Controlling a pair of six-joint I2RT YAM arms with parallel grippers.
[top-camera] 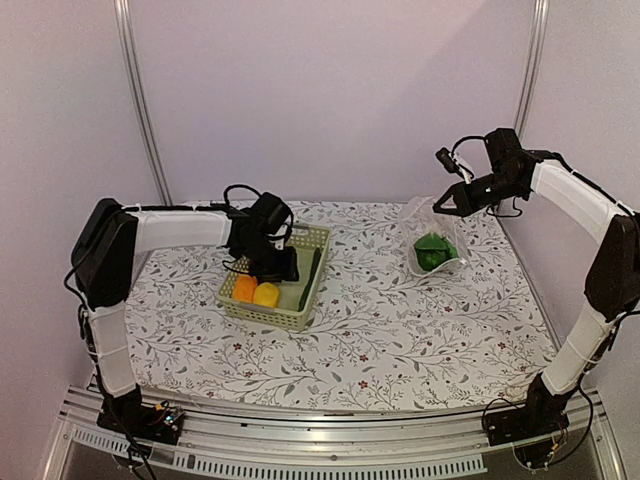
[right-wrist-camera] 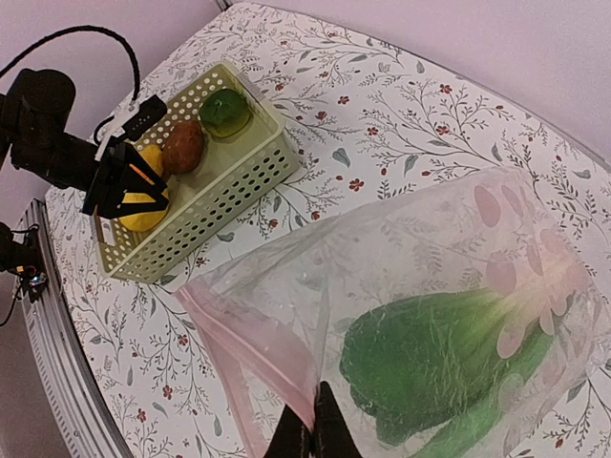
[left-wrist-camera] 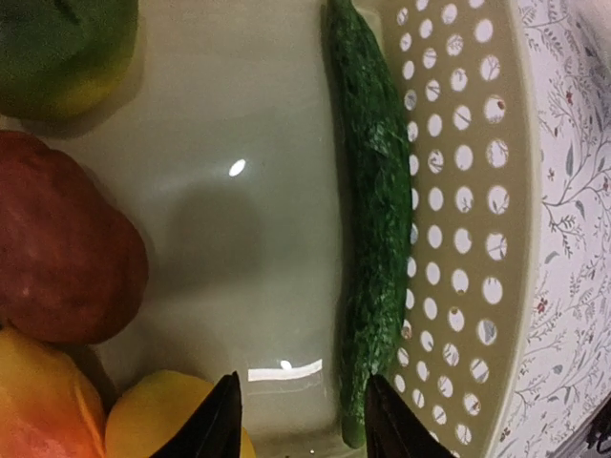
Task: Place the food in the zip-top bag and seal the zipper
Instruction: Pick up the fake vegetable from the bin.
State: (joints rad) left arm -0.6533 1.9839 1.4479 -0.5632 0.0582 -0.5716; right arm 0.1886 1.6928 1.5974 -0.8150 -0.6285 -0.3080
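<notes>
Bok choy (right-wrist-camera: 434, 367), green-leaved with a white stem, lies inside the zip-top bag (right-wrist-camera: 449, 239), which sits at the far right of the floral table (top-camera: 400, 330), well apart from the basket. My right gripper (right-wrist-camera: 312, 434) has its two fingers pressed together on the bag's mouth edge, pinching the clear plastic right beside the pinkish zipper (right-wrist-camera: 248, 353). From the overhead view the bag hangs from that pinch with its mouth edge raised and its bottom down at the table. I cannot tell how much of the zipper is pressed closed. The rest of the food is in the pale green basket (top-camera: 262, 312), left of centre on the table. My left gripper (left-wrist-camera: 304, 434) is down inside it, fingers spread apart with nothing between them but bare basket floor. The green cucumber (left-wrist-camera: 372, 229) lies along the perforated side wall, and its end is just beside one of my fingertips (left-wrist-camera: 393, 429); whether they touch I cannot tell. On the other side of the basket floor a yellow piece (left-wrist-camera: 162, 420) sits just beside my other finger, with an orange piece (left-wrist-camera: 38, 405) against it. A brown piece (left-wrist-camera: 67, 248) is next along and a yellow-green piece (left-wrist-camera: 57, 48) lies at the far end.
</notes>
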